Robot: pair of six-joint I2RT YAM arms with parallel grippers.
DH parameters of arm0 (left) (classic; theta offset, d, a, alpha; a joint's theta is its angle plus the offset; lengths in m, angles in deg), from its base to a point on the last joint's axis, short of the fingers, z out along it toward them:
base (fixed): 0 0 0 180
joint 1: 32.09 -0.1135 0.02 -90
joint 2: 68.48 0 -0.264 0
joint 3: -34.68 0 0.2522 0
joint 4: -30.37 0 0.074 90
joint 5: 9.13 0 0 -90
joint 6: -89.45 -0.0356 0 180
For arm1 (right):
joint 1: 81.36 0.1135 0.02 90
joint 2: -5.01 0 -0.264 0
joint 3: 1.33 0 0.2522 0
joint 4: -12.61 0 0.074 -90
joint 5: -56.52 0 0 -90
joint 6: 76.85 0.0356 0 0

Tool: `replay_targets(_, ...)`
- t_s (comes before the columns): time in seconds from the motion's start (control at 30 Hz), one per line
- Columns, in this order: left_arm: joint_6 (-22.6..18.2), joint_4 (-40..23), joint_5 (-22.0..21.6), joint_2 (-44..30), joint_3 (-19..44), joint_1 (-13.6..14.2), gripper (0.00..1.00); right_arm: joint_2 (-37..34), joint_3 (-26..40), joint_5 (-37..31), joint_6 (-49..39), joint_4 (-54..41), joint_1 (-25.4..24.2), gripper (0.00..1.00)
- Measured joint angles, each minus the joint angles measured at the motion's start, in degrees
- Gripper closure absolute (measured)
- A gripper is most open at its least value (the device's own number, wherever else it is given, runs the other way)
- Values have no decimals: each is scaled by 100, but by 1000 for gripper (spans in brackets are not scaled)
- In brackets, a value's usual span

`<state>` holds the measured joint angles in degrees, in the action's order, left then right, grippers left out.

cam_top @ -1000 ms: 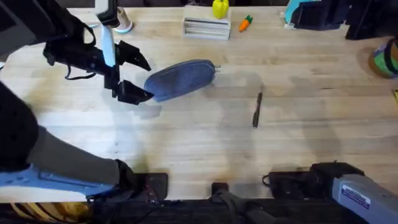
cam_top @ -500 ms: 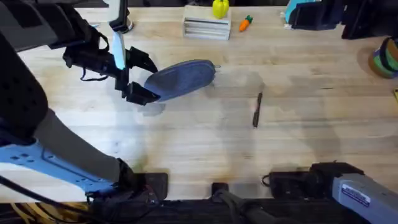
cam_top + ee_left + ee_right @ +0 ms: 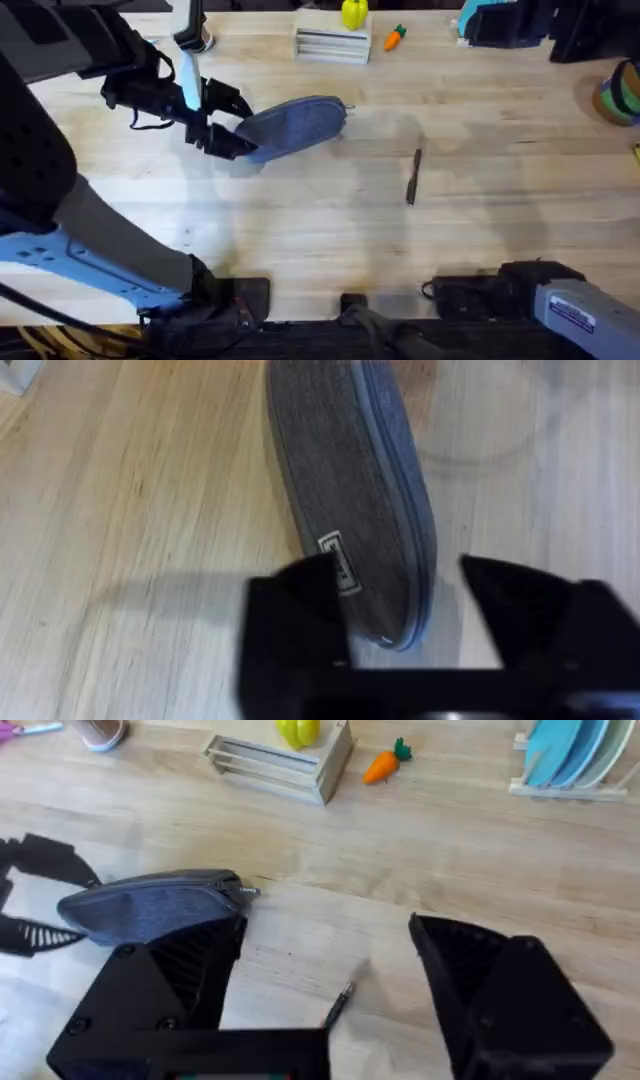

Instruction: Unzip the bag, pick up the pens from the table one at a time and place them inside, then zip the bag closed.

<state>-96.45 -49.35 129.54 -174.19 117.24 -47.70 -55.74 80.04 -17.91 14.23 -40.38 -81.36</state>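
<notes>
The bag (image 3: 292, 125) lies zipped on the table (image 3: 300, 230), left of centre. The left gripper (image 3: 228, 122) spreads wide around its left end. The pen (image 3: 413, 176) lies well right. The right gripper (image 3: 330, 1010) gapes wide.

Open tool (image 3: 400, 622) astride bag (image 3: 350, 490) end

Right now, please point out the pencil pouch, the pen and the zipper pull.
pencil pouch (image 3: 295, 122), overhead view, middle of its fabric side.
pen (image 3: 413, 176), overhead view, middle of its barrel.
zipper pull (image 3: 247, 892), right wrist view, the metal tab at the pouch's end.
</notes>
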Motion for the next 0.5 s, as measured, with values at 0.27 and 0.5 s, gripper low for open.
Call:
replay_targets(0.27, -20, 83, -3, 0, 0, 11, 954, -50, 9, 256, 200, -5, 2, 8)
replay_targets(0.5, -20, 83, -1, 0, 1, 11, 960, -888, 26, 1318, 268, 142, 11, 7)
